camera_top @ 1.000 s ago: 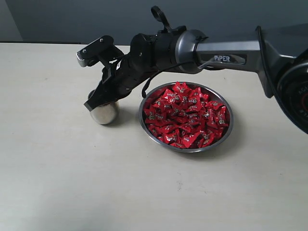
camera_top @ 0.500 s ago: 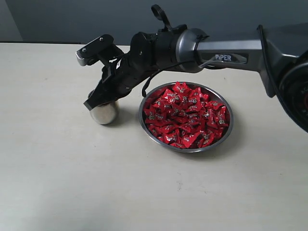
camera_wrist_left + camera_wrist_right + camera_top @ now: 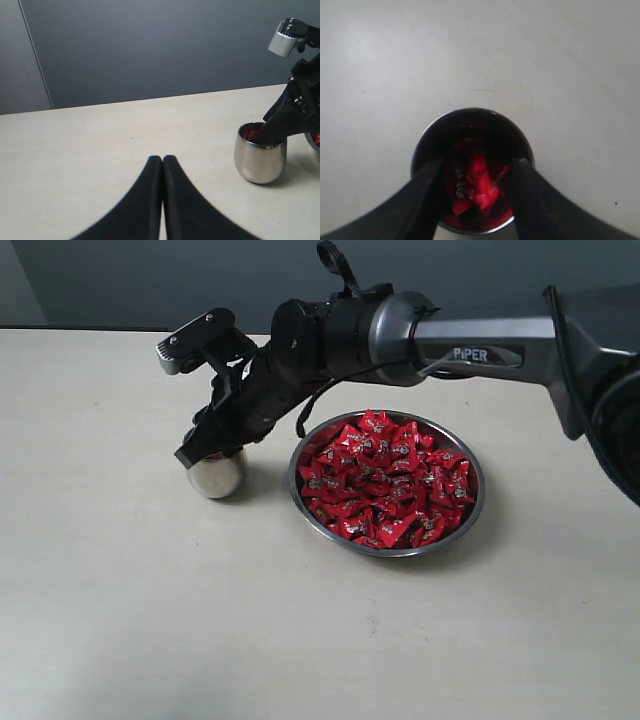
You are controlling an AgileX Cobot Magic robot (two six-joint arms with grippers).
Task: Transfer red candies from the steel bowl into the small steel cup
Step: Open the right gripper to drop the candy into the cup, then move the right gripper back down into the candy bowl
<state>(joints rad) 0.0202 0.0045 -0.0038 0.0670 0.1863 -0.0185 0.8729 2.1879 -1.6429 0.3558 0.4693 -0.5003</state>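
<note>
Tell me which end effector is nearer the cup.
Right. The right end effector is open at the mouth of the cup; the left end effector, shut, is well apart from it, higher up over the table.

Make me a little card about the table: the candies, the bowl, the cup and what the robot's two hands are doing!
Candy pile: many glossy red wrapped candies, heaped in the wide shallow steel bowl
Cup: small shiny steel cup, upright, beside the bowl, some red candies inside
Right gripper: at the cup's mouth, jaws apart, holding nothing
Left gripper: apart from the cup, fingers pressed together, empty
Surface: pale table top
</note>
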